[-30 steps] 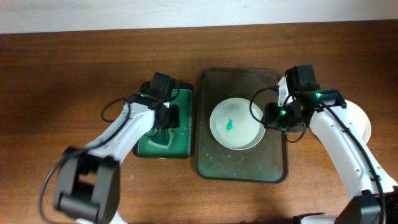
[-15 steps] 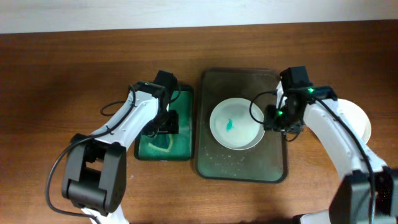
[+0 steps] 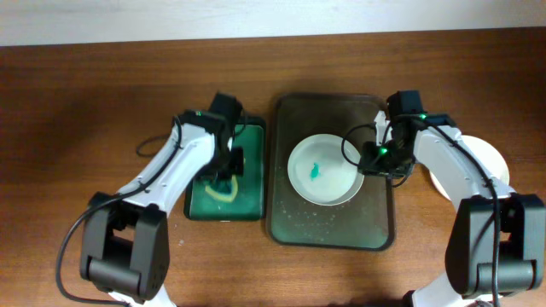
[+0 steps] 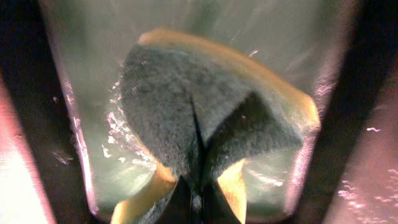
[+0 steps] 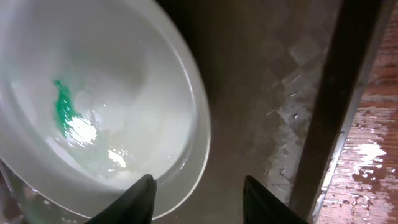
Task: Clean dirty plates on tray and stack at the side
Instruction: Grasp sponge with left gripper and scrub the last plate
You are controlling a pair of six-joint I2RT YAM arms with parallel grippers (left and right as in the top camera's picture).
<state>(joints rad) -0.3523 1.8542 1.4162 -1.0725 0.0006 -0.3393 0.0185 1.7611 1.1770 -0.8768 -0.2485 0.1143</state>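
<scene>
Overhead, the smeared plate (image 3: pixel 328 183) sat in the tray (image 3: pixel 333 232), with a side plate (image 3: pixel 496 166) half hidden behind the right arm (image 3: pixel 452 166). Only the wrist views showed the grips: the right gripper (image 5: pixel 198 186) was spread, straddling the plate's rim, while the left gripper (image 4: pixel 196 202) pinched the creased sponge (image 4: pixel 186 106), its fingers lost in shadow.

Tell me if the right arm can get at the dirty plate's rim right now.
Probably yes. The right gripper is open at the right rim of the plate, which lies between its fingers in the wrist view; nothing on the tray blocks it. The left gripper is away, pinching the sponge.
</scene>
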